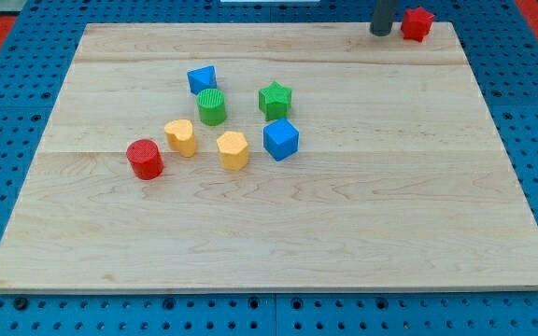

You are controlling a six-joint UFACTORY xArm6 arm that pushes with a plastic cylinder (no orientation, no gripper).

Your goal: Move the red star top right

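My tip (381, 33) stands at the top right of the wooden bench (344, 233), just to the view's left of the red star (417, 23). The rod is a plain dark shaft with no jaws to spread or pinch, so it holds nothing; whether it touches the star I cannot tell, though the two sit very close. The red star lies near the bench's top right corner, close to the top edge.

The other blocks are clustered well apart from it, left of centre. A blue block (202, 78) sits uppermost, with a green cylinder (211, 106) just below it and a green star (275, 97) to the view's right. Below them are a blue cube (280, 139), two yellow blocks (233, 149) (180, 136), and a red cylinder (145, 159) furthest to the view's left.
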